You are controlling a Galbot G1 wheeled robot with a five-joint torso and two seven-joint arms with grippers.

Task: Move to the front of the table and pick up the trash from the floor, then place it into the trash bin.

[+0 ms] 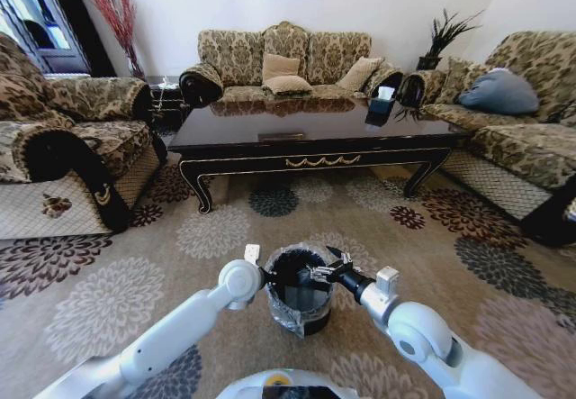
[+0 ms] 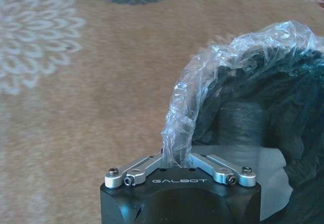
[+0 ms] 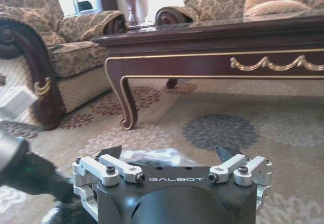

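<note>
Facing long glossy dark-brown coffee table (image 1: 310, 138) across beige flower-medallion carpet (image 1: 180, 237). Small round black bin with clear liner (image 1: 300, 293) just before robot, between arms. Left gripper (image 2: 178, 159) pinched shut on liner rim, probably steadying bin. Right gripper (image 3: 169, 155) spread wide above bin mouth, suggesting release. Trash hidden; bin interior dark.

Daylight came through the window (image 1: 31, 12) at the room's far left, blown out white, and lay as glare on the glossy worktop (image 1: 310, 133). The head view bulged at its edges, bending the sofas. Beyond the left gripper (image 2: 177, 158), the carpet (image 2: 76, 107) looked soft and blurred.
</note>
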